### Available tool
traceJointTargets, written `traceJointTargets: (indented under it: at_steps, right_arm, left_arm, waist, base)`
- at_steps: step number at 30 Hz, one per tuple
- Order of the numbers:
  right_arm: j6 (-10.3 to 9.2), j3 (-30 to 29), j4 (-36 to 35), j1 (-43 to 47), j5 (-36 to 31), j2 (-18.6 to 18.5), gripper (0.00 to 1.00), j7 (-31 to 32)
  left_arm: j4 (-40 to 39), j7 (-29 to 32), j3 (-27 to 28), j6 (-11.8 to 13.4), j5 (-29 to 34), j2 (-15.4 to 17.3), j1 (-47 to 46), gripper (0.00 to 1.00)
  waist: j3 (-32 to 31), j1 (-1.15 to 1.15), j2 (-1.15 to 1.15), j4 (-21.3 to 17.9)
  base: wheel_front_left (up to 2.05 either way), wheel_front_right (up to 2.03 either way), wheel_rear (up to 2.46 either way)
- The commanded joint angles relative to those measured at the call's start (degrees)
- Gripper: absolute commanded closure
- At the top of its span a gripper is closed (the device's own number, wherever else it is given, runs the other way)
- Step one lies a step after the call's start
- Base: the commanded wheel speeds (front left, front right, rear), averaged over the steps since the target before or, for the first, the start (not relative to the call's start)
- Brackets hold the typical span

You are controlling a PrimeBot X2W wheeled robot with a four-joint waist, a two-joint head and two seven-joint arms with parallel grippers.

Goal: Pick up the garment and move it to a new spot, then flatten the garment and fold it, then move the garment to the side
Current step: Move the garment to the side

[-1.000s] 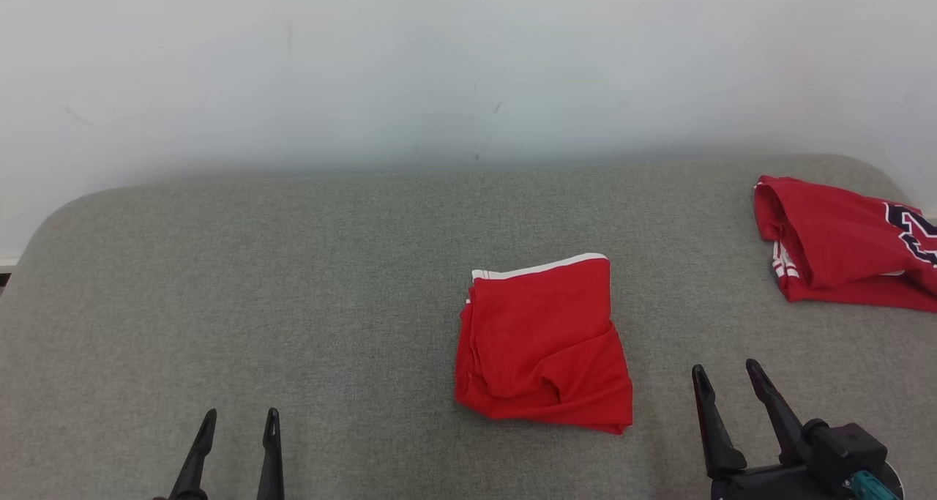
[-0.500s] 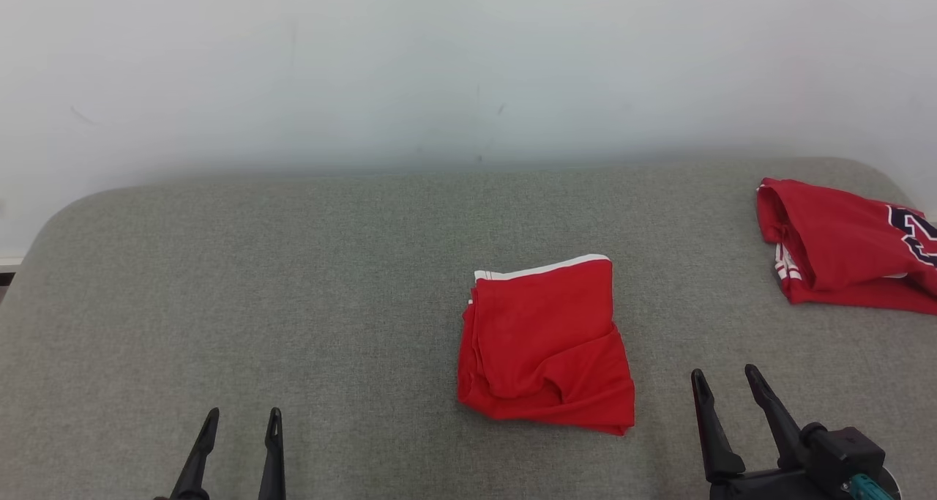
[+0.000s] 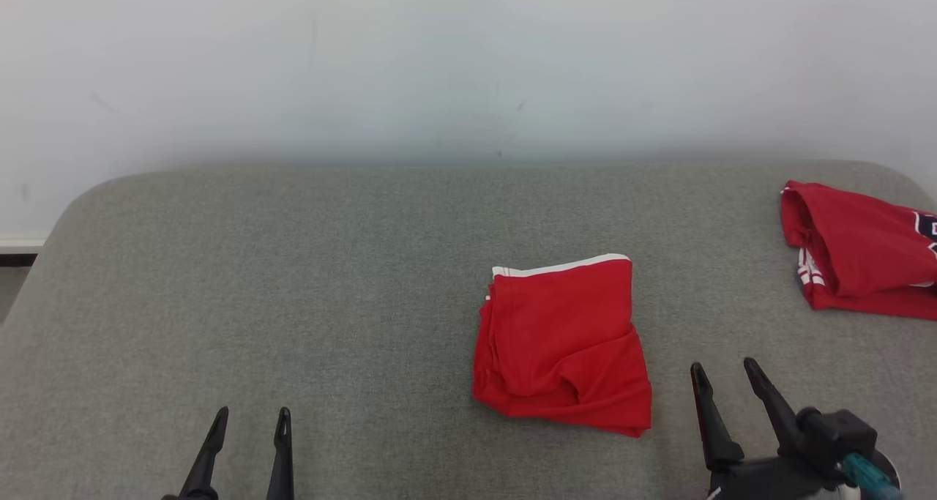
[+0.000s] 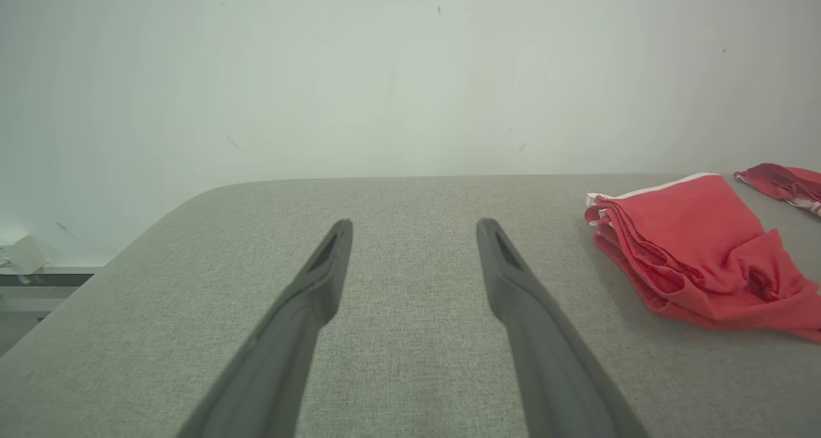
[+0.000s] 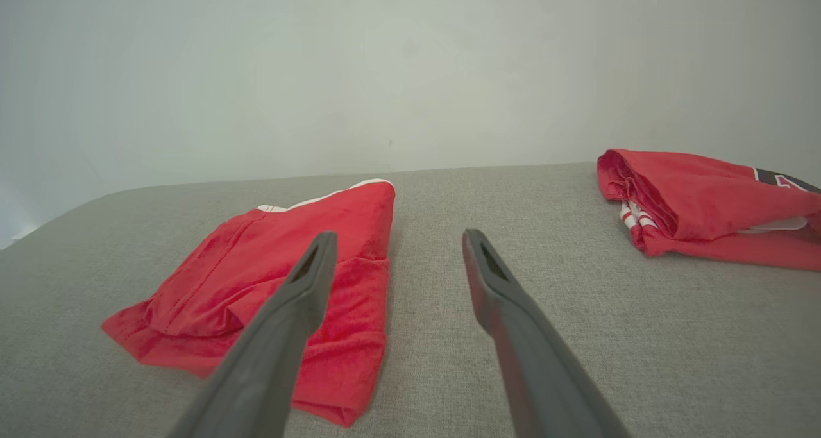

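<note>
you have the folded red garment [image 3: 562, 342] lying on the grey padded surface [image 3: 293, 266], a little right of centre in the head view, its white-trimmed edge toward the wall [image 3: 439, 61]. your right gripper [image 3: 722, 364] sits just beside the garment's near right corner, fingers spread apart with nothing between them. in its wrist view one finger overlaps the cloth, but you cannot tell whether it touches. your left gripper [image 3: 253, 411] is well apart from the garment at the lower left, fingers likewise spread with nothing held, over bare fabric. a second red garment [image 3: 860, 251] with dark lettering lies at the far right edge of the surface.
</note>
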Motion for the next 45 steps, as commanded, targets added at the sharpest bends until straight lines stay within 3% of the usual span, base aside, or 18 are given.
traceJointTargets:
  at_steps: [1, 9, 18, 32, 33, 35, 45]
  right_arm:
    - [-0.19, 0.45, 0.81, -1.80, -0.32, -0.73, 0.00, 0.53]
    - [-0.19, 1.89, 6.37, -9.82, -0.19, -2.35, 0.00, 2.10]
    - [-0.19, 3.72, 19.04, -20.16, 0.35, -3.79, 0.00, 3.60]
    - [-0.19, 6.61, 38.53, -26.69, 2.75, -1.69, 0.00, 4.15]
    - [-0.19, 7.00, 39.52, -26.74, 3.20, -1.36, 0.08, 4.52]
    - [-0.19, 7.84, 40.94, -27.04, 4.13, -1.04, 1.00, 4.67]
    - [-0.19, 13.50, 40.22, -34.24, 5.78, -5.05, 1.00, 2.04]
  left_arm:
    - [0.16, -0.15, -0.25, -0.15, 0.18, -0.11, -0.38, 0.00]
    - [0.54, -0.15, -1.66, -0.19, -0.04, -0.22, -2.93, 0.00]
    - [1.80, -0.15, -3.97, -0.37, -0.67, -0.41, -7.16, 0.00]
    - [2.69, -0.15, -4.13, -0.28, -1.60, -0.54, -8.80, 0.00]
    - [2.66, -0.15, -3.99, -0.27, -1.60, -0.54, -8.69, 0.00]
    - [2.69, -0.15, -3.84, -0.26, -1.50, -0.56, -8.67, 0.00]
    - [1.83, -0.15, -4.23, -0.17, -1.31, -0.60, -10.16, 0.00]
  waist:
    - [0.67, 0.00, 0.00, 0.78]
    - [4.14, 0.00, 0.00, 3.27]
    - [8.30, 0.00, 0.00, 7.04]
    - [10.13, 0.00, 0.00, 9.08]
    - [10.10, 0.00, 0.00, 8.93]
    - [10.07, 0.00, 0.00, 8.62]
    - [12.85, 0.00, 0.00, 5.18]
  base:
    - [0.00, 0.00, 0.00]
    - [0.00, 0.00, 0.00]
    - [0.00, 0.00, 0.00]
    - [0.00, 0.00, 0.00]
    - [0.00, 0.00, 0.00]
    - [0.00, 0.00, 0.00]
    - [0.00, 0.00, 0.00]
